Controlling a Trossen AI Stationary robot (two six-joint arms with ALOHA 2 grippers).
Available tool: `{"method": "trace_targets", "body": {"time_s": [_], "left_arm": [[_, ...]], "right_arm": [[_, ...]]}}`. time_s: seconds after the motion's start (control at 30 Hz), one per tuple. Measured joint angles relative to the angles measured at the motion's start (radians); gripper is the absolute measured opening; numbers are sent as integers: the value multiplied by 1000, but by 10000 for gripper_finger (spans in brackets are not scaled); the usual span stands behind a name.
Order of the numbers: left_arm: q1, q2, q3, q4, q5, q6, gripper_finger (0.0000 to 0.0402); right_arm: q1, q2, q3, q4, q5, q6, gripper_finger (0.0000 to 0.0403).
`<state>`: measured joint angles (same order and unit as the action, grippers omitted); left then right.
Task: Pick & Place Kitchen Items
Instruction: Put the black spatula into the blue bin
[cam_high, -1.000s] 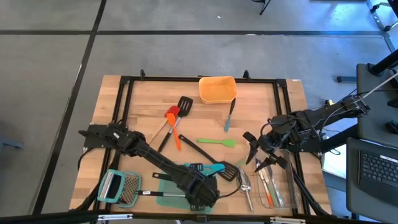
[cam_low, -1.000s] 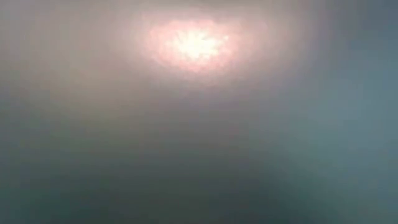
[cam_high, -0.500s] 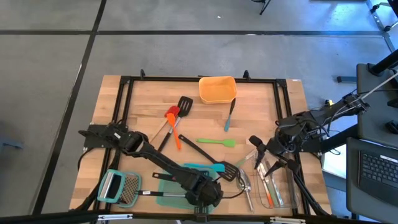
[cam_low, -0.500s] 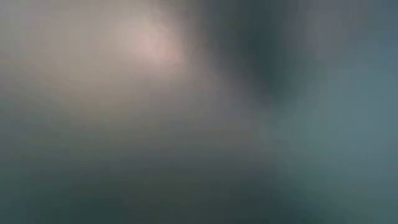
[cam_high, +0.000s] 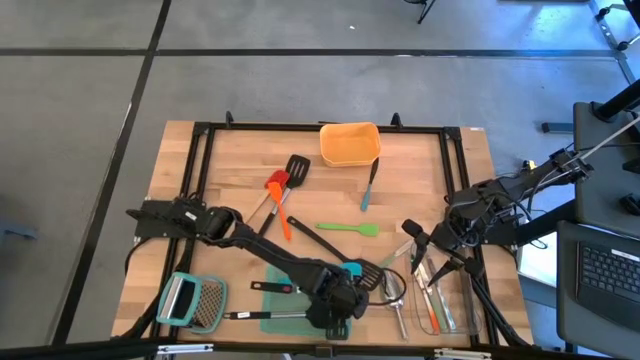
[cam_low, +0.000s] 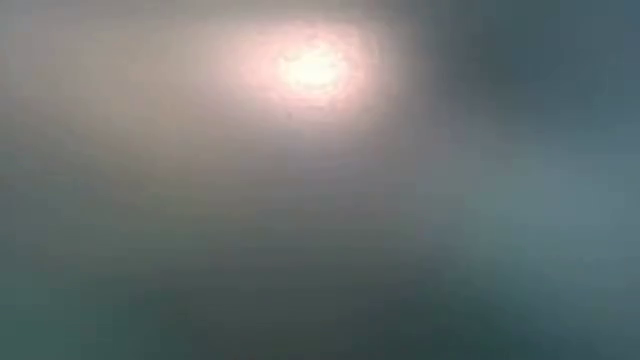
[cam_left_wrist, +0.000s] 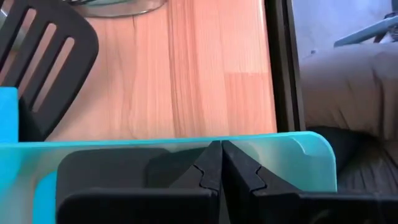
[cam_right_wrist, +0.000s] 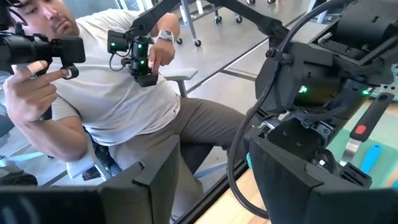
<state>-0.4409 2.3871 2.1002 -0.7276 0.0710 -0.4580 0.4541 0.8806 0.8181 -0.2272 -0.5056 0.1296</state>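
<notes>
While the left gripper (cam_high: 342, 300) hangs low over the table's (cam_high: 230, 160) near edge, its fingers (cam_left_wrist: 208, 171) are pressed together with nothing between them, just above a teal tray (cam_left_wrist: 298, 152). A black slotted turner (cam_high: 368, 276) lies beside that gripper, its head touching the tray. The right gripper (cam_high: 422, 256) sits near the table's right side with fingers spread, holding nothing, above a clear container (cam_high: 450, 305) of cutlery. Mid-table lie a green spatula (cam_high: 350, 228), a teal spatula (cam_high: 368, 190), a red turner (cam_high: 275, 183), another black turner (cam_high: 295, 168), and an orange bin (cam_high: 349, 143). A grater (cam_high: 192, 300) rests at the near left corner. A seated person (cam_right_wrist: 112, 93) shows in the right wrist view. The low view shows only blur.
</notes>
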Motion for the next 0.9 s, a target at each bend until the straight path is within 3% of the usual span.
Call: {"method": "trace_targets", "body": {"time_s": [0.2,0.33,0.57,0.77,0.9], "left_arm": [[-30,-44,11,-166,-19,-26,1],[-72,-132,34,-298,-157,10,1],[-46,-282,35,-329,-354,195,1],[27,-308,34,-368,-356,359,1],[83,-314,-23,-327,-283,439,1]], "right_arm": [[0,0,0,0,0,-7,197],[0,0,0,-1,0,-29,197],[0,1,0,8,8,-60,197],[0,2,0,-28,151,-63,197],[0,2,0,-58,253,-64,197]]}}
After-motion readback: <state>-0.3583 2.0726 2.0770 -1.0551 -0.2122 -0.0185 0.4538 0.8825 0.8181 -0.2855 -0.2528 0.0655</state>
